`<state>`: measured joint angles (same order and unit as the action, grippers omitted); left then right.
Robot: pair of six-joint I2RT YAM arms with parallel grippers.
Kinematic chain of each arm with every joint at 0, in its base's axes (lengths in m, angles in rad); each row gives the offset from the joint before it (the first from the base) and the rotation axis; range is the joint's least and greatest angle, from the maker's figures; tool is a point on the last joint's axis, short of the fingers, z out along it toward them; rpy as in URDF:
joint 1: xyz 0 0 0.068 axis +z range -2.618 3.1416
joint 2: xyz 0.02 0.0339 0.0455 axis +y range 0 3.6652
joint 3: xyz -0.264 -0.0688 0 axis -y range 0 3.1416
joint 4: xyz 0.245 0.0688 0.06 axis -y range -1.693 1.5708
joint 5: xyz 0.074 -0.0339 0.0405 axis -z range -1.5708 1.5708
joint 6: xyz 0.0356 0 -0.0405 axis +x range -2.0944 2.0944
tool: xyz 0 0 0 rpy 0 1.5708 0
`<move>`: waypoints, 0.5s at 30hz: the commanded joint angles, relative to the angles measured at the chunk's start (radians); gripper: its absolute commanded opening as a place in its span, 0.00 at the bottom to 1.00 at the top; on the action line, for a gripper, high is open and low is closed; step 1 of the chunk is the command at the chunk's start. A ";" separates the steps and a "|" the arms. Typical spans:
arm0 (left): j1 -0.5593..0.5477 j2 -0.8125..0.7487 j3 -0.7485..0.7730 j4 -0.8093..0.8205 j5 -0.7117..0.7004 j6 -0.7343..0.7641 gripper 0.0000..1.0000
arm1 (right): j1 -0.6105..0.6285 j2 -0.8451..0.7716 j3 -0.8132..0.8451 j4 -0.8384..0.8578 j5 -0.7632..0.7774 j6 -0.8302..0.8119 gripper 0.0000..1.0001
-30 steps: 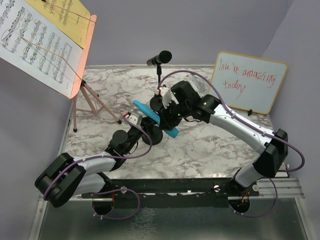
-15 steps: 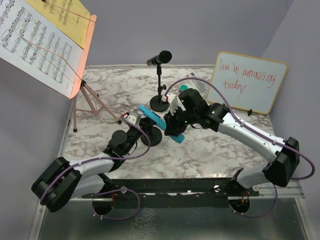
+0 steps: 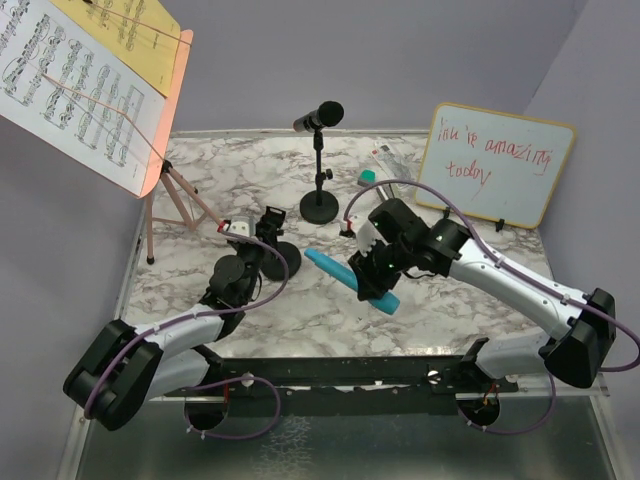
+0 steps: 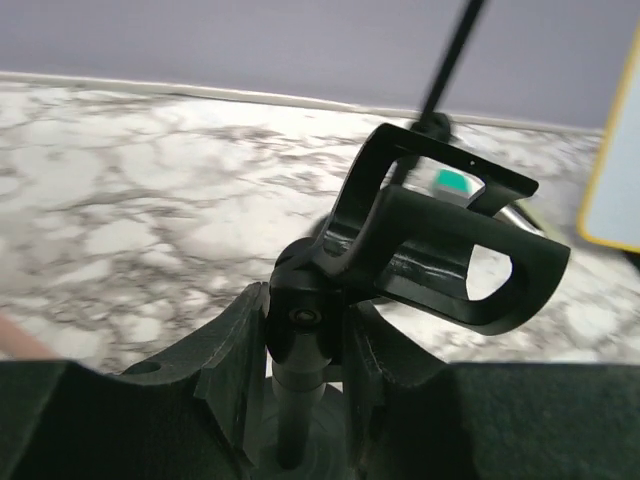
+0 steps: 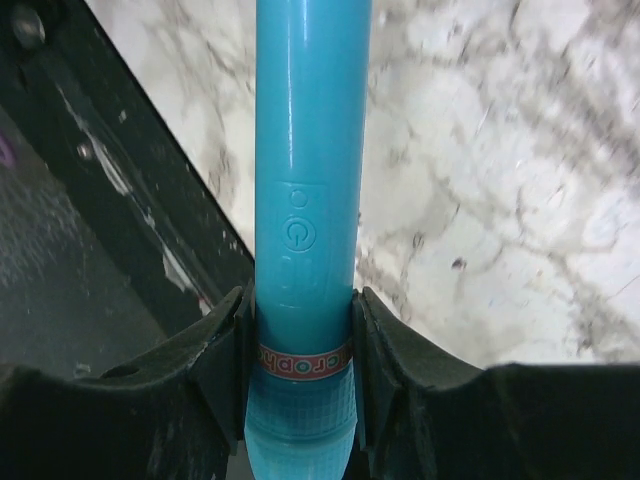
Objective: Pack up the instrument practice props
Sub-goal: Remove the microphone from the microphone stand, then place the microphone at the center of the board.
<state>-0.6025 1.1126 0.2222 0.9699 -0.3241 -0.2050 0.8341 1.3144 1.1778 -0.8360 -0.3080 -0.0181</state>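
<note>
My right gripper is shut on the blue microphone near its mesh head and holds it slanted above the table. The microphone is clear of its holder. My left gripper is shut on the swivel joint of a black mic pole, which stands on its round base. Its clip is empty. The black microphone sits on the second pole at the back. The pink music rack with sheet music stands far left.
A wood-framed whiteboard with red writing leans at the back right. A clear packet and a green eraser lie in front of it, near the second pole's round base. The rack's tripod legs spread just left of my left gripper.
My right gripper has drawn the blue microphone out of the clip, to the right and toward the near edge. My left gripper has shifted the pole a little to the left.
</note>
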 commanded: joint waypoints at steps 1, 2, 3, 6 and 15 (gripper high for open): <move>0.039 -0.005 -0.017 -0.065 -0.197 0.007 0.00 | 0.004 -0.007 -0.022 -0.141 0.005 -0.002 0.00; 0.040 -0.006 -0.017 -0.065 -0.188 0.009 0.00 | 0.004 -0.007 -0.024 -0.130 0.016 0.004 0.00; 0.040 -0.007 -0.017 -0.064 -0.180 0.009 0.00 | 0.003 -0.009 -0.027 -0.122 0.032 0.013 0.00; 0.040 -0.005 -0.014 -0.063 -0.153 0.009 0.00 | -0.015 -0.028 -0.048 -0.062 0.088 0.089 0.00; 0.040 -0.008 0.003 -0.055 0.039 0.026 0.00 | -0.319 -0.111 -0.236 0.215 0.129 0.445 0.00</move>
<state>-0.5648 1.1103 0.2222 0.9562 -0.3977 -0.1780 0.6201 1.2507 1.0286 -0.7811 -0.2096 0.2150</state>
